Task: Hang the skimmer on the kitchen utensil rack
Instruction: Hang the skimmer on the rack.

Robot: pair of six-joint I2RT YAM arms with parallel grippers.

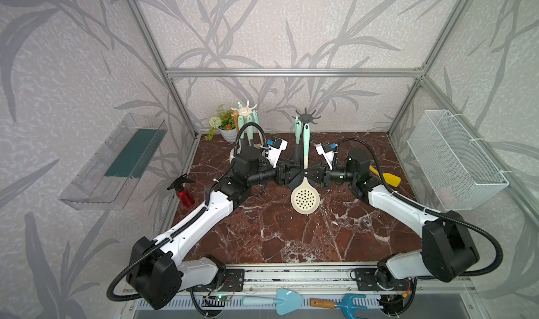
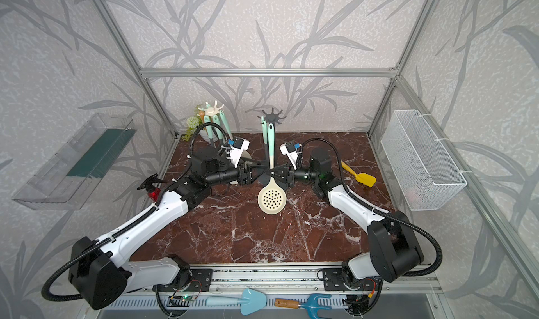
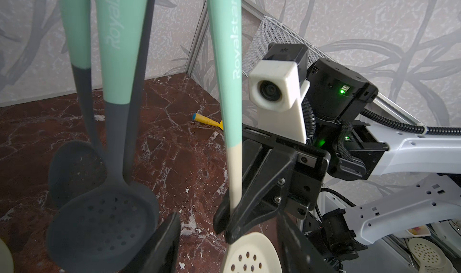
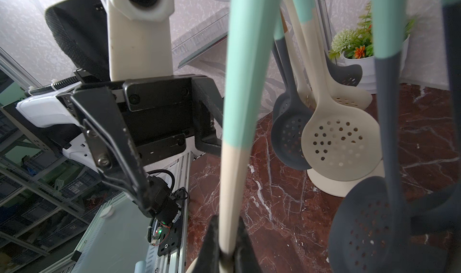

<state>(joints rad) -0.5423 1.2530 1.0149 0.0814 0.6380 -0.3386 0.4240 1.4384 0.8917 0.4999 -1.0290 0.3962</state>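
Observation:
The skimmer [image 1: 304, 198] has a cream perforated head and a mint-green handle [image 3: 230, 102], and it stands upright above the table in front of the dark utensil rack [image 1: 305, 115]. My right gripper [image 4: 227, 249] is shut on its cream neck, coming in from the right in both top views [image 2: 278, 173]. My left gripper [image 3: 229, 254] is open, a finger [image 3: 162, 244] standing on each side of the skimmer without touching it [image 1: 298, 173]. The handle's top reaches just under the rack's hooks; whether it sits on one I cannot tell.
Two dark grey skimmers [image 3: 104, 214] hang on the dark rack. A cream rack [image 1: 244, 110] with several utensils and a flowerpot [image 1: 226, 128] stand at the back left. Also here are a red spray bottle [image 1: 185, 195], a yellow spatula [image 1: 389, 178] and a wire basket [image 1: 455, 160].

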